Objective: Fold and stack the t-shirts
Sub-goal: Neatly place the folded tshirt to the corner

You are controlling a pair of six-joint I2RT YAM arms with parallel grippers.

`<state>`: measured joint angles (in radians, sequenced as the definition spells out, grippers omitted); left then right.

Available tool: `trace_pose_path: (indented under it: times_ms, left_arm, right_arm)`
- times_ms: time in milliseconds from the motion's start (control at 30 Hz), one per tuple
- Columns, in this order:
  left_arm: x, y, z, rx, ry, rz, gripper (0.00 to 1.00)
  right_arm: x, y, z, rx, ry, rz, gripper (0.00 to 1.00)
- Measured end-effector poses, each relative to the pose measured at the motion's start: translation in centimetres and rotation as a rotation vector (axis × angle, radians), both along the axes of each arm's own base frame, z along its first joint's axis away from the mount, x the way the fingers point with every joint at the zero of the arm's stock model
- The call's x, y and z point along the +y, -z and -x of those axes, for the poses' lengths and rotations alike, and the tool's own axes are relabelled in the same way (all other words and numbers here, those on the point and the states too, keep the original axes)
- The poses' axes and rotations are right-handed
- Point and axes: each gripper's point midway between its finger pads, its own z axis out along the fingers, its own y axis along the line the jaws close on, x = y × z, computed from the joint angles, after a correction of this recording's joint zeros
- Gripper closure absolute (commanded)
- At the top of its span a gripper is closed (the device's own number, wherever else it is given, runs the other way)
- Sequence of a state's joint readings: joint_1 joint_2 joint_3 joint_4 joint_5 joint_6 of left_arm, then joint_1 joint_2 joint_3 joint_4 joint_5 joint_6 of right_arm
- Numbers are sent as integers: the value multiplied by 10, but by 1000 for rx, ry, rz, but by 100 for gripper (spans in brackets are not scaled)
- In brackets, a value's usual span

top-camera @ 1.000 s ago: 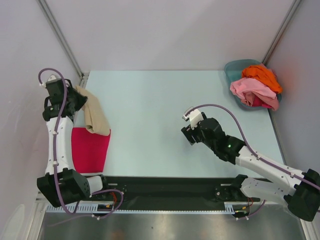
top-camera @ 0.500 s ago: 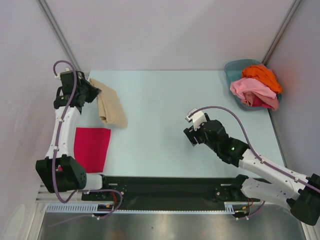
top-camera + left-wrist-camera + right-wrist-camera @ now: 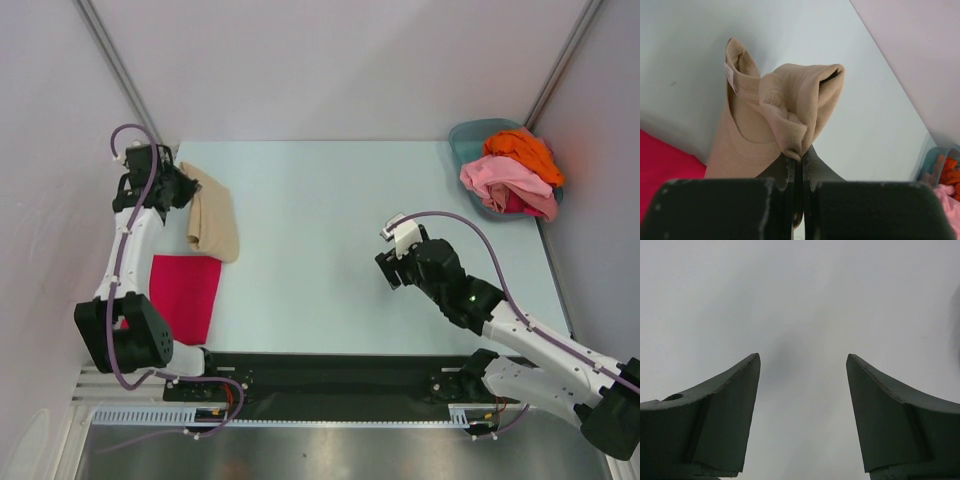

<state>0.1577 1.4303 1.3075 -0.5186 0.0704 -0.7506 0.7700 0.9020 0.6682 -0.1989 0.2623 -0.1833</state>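
Where the left gripper (image 3: 799, 158) pinches it, the tan t-shirt (image 3: 212, 222) bunches into a small fold, and the jaws are pressed together on the cloth with hardly a gap between them. From that pinch near the far left corner of the table (image 3: 320, 200), the shirt runs as a long folded band toward the near side. Its lower end reaches the far edge of the magenta-red t-shirt (image 3: 185, 295), but whether the two touch cannot be told. The magenta-red one lies flat as a neat rectangle by the left edge, close to the left arm's base. Well apart from both, at the far right corner, a teal basin (image 3: 462, 135) holds a heap of more shirts. An orange t-shirt (image 3: 525, 150) sits at the back, a pink t-shirt (image 3: 505, 178) lies in front of it, and a sliver of red cloth (image 3: 520, 206) shows under the pink. The right gripper (image 3: 392, 272) hovers over bare table right of centre, its jaws wide apart and holding nothing. Its wrist view shows only the pale surface beyond the fingertips.
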Motion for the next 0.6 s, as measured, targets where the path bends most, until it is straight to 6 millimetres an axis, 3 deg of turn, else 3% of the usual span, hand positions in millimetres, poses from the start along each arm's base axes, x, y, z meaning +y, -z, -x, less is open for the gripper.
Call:
trace_pose_path:
  times_ms: [367, 600]
  left_arm:
    - [34, -12, 31, -17, -92, -68, 100]
    - [60, 4, 52, 28, -148, -99, 100]
  right_arm:
    - [6, 4, 2, 21, -23, -9, 26]
    - [7, 6, 3, 30, -27, -13, 26]
